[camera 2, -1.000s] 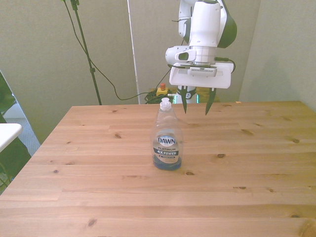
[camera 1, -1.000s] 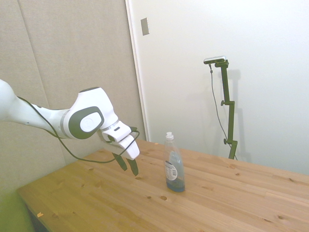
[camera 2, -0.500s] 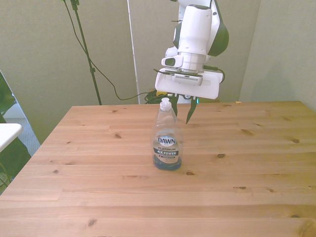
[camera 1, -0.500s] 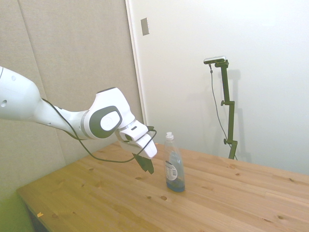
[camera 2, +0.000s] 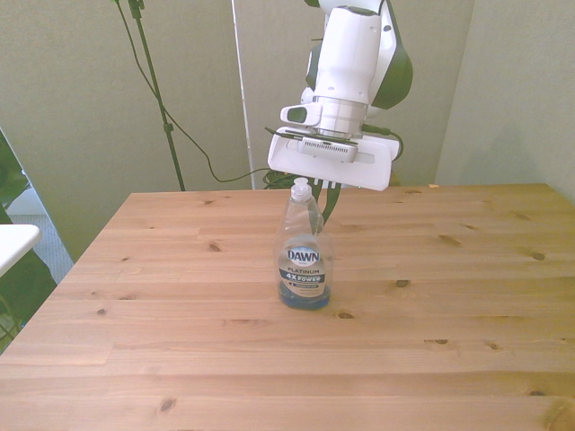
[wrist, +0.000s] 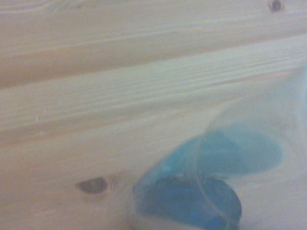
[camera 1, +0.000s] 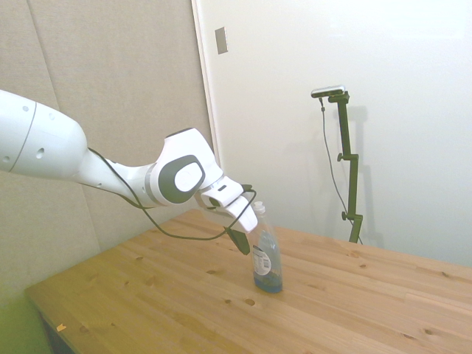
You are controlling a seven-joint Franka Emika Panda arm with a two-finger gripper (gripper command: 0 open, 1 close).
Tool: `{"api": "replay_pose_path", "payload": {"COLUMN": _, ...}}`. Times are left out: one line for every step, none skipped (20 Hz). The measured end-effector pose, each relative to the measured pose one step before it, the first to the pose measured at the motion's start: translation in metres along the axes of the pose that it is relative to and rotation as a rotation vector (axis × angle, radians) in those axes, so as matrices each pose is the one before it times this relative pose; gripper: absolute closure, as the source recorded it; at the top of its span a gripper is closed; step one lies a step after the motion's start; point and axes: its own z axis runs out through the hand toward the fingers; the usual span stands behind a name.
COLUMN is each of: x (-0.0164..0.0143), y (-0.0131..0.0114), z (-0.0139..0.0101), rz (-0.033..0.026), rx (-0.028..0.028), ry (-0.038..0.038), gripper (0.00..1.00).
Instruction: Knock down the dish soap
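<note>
The dish soap [camera 1: 266, 259] is a slim clear bottle with blue liquid, a white cap and a white-and-blue label. It stands upright on the wooden table [camera 1: 346, 310], near the middle in the front view [camera 2: 304, 262]. My gripper [camera 1: 242, 240] is tilted down right behind the bottle's neck, its dark fingers shut and close against the upper part. From the front, the gripper [camera 2: 325, 201] is partly hidden by the bottle, with the white hand just above the cap. Close up, the wrist view catches the blurred blue base of the dish soap [wrist: 192, 191].
Bare table top [camera 2: 449, 314] lies all around the bottle. A white object's edge [camera 2: 13, 241] shows off the table at the front view's left. Cables and a stand [camera 2: 157, 90] are behind the table.
The arm has reached forward across the table and toward the front view's left. The gripper went from well behind the bottle to right against its neck. The bottle still stands upright.
</note>
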Motion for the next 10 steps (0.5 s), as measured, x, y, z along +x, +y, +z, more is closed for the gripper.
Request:
{"api": "replay_pose_path", "payload": {"x": 0.00409, "y": -0.00630, "z": 0.00214, "rz": 0.00763, "rx": 0.00199, "ry": 0.00670, "gripper": 1.00}}
{"api": "replay_pose_path", "payload": {"x": 0.00414, "y": -0.00658, "z": 0.00285, "rz": 0.00857, "rx": 0.00210, "ry": 0.00601, "gripper": 1.00}}
{"api": "replay_pose_path", "payload": {"x": 0.00429, "y": -0.00685, "z": 0.00358, "rz": 0.00931, "rx": 0.00237, "ry": 0.00466, "gripper": 1.00}}
{"api": "replay_pose_path", "payload": {"x": 0.00440, "y": -0.00724, "z": 0.00391, "rz": 0.00818, "rx": 0.00255, "ry": 0.00530, "gripper": 1.00}}
{"api": "replay_pose_path", "payload": {"x": 0.00410, "y": -0.00768, "z": 0.00442, "rz": 0.00565, "rx": 0.00189, "ry": 0.00551, "gripper": 1.00}}
{"api": "replay_pose_path", "payload": {"x": 0.00338, "y": -0.00807, "z": 0.00456, "rz": 0.00447, "rx": 0.00204, "ry": 0.00561, "gripper": 1.00}}
{"api": "replay_pose_path", "payload": {"x": 0.00240, "y": -0.00810, "z": 0.00489, "rz": 0.00308, "rx": 0.00021, "ry": 0.00456, "gripper": 1.00}}
{"api": "replay_pose_path", "payload": {"x": 0.00094, "y": -0.00794, "z": 0.00536, "rz": 0.00196, "rx": -0.00166, "ry": 0.00342, "gripper": 1.00}}
{"api": "replay_pose_path", "payload": {"x": 0.00028, "y": -0.00729, "z": 0.00526, "rz": 0.00229, "rx": -0.00114, "ry": 0.00324, "gripper": 1.00}}
{"api": "replay_pose_path", "payload": {"x": -0.00034, "y": -0.00691, "z": 0.00489, "rz": 0.00104, "rx": -0.00035, "ry": 0.00386, "gripper": 1.00}}
